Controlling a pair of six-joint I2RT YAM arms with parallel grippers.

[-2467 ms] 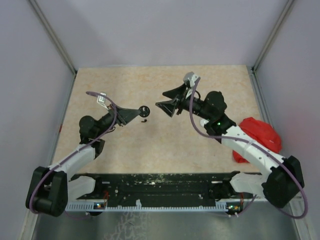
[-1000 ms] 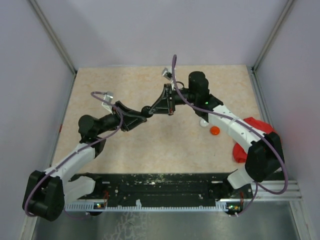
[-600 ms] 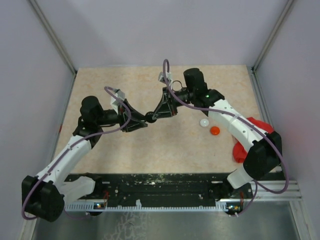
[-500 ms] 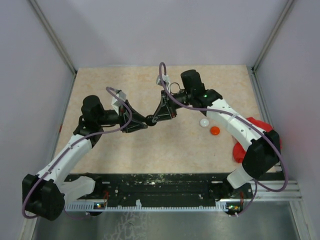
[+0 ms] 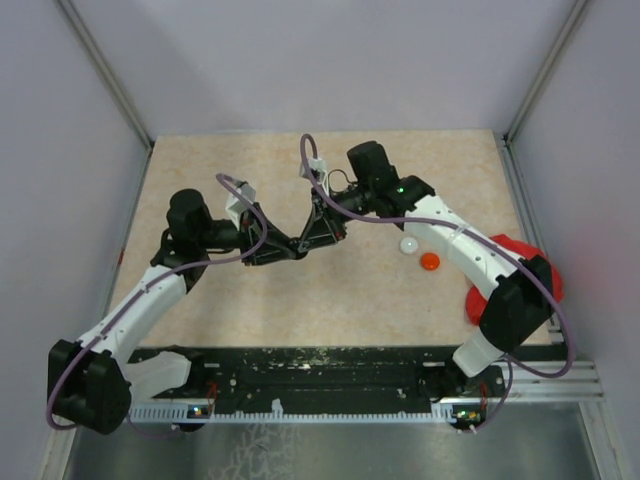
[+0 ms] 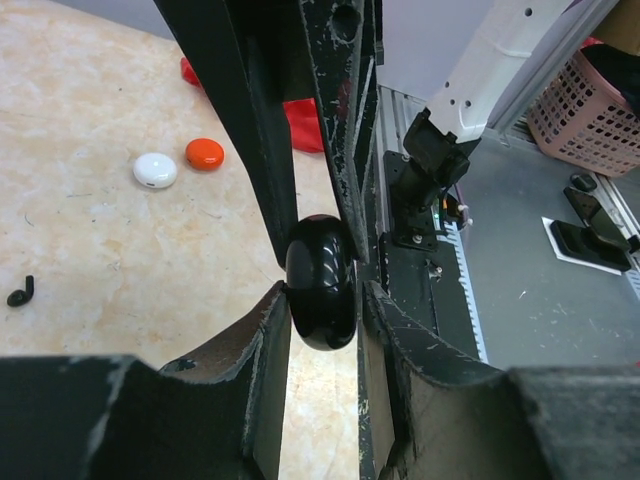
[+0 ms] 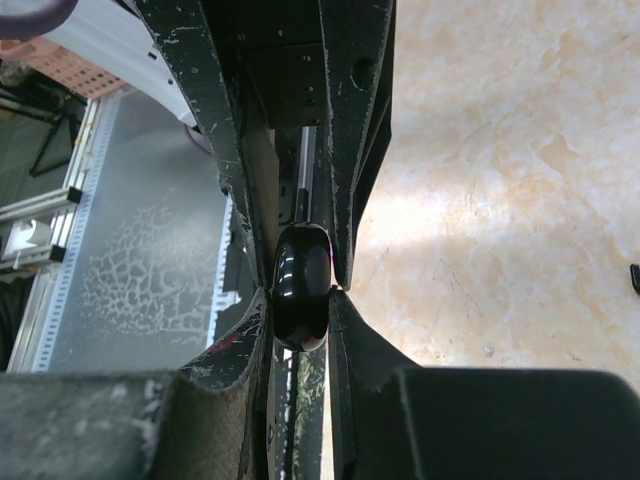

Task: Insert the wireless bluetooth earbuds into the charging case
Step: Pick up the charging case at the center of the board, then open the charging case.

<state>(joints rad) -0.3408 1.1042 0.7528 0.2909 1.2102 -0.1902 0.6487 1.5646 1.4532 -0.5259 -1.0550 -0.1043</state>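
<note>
At centre frame the left gripper (image 5: 291,247) and right gripper (image 5: 308,242) meet, the right clamped on one black case (image 6: 320,272), the left closing around it. An earbud (image 6: 20,291) lies on the table, under the grippers.

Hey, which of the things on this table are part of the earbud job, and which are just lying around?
Job: black charging case, clamped in right gripper, left gripper closing around it; black earbud on the table; white case and orange case, likely waiting their turn.
Lying about: red cloth at the right edge; pink basket beyond the table.
</note>
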